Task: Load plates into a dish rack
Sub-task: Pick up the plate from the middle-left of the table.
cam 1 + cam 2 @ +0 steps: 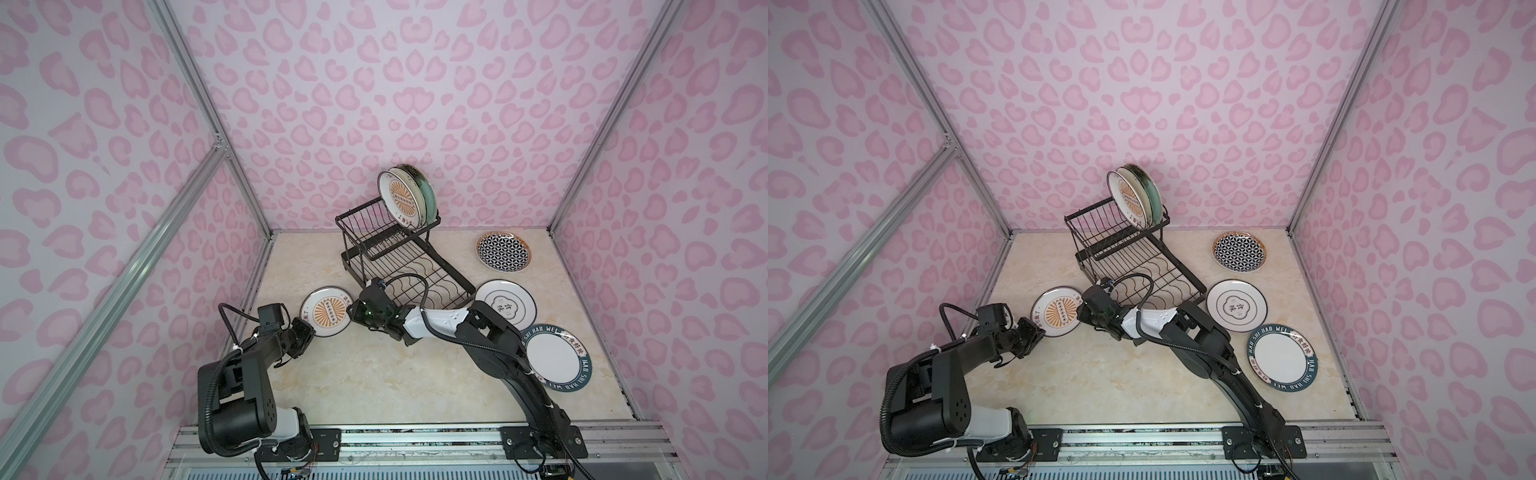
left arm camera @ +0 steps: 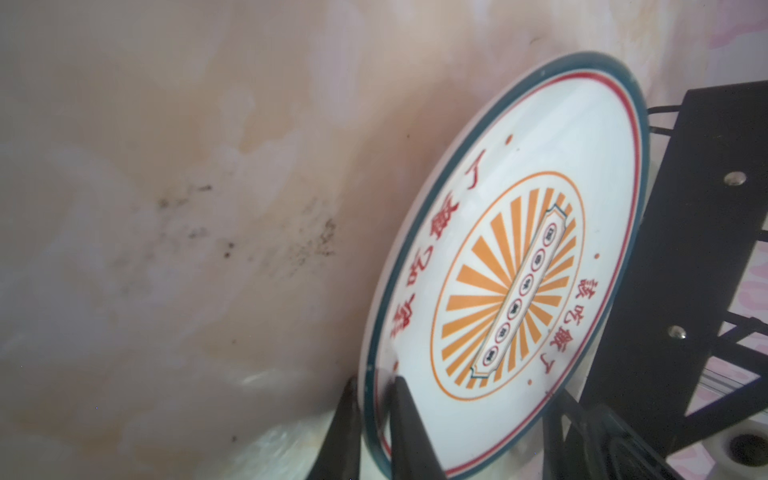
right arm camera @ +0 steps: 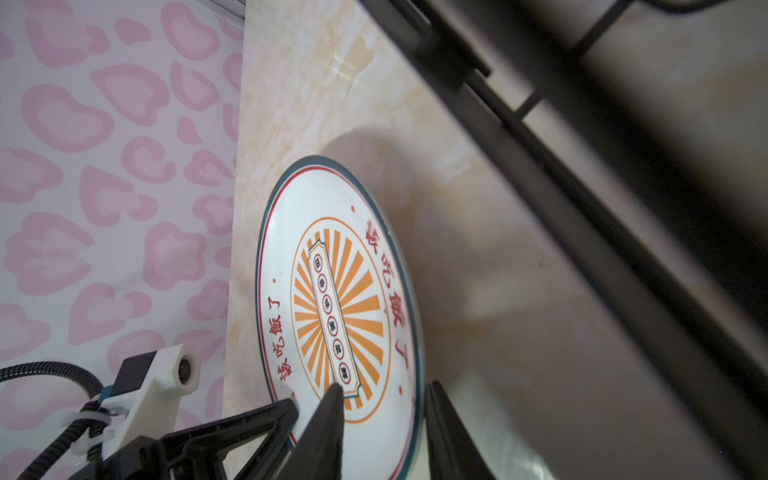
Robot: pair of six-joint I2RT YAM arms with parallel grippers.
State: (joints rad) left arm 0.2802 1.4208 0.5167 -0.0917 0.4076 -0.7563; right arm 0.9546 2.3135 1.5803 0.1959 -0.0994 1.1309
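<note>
Sunburst plate (image 1: 326,311) lies on the table (image 1: 374,382) between the two tools. The left gripper (image 2: 374,388) is pinched onto the plate's near rim, one finger over the face and one under. The right gripper (image 3: 382,390) straddles the opposite rim with a fingertip on the face; cannot tell whether it presses. Just past the right gripper sits the dish rack (image 1: 399,257). Farther on, three plates (image 1: 401,199) stand on edge in its upper basket (image 1: 361,232). Judged progress: three loaded, four left. The other three left are off to the right gripper's right, all flat on the table: the cloud-outline plate (image 1: 505,307), the teal-lettered plate (image 1: 555,359) and the geometric plate (image 1: 503,251). Only the wrist views show the fingers about the rim, since in both top views the gripper bodies cover that contact. Only the top views show the loaded basket and the waiting plates.
</note>
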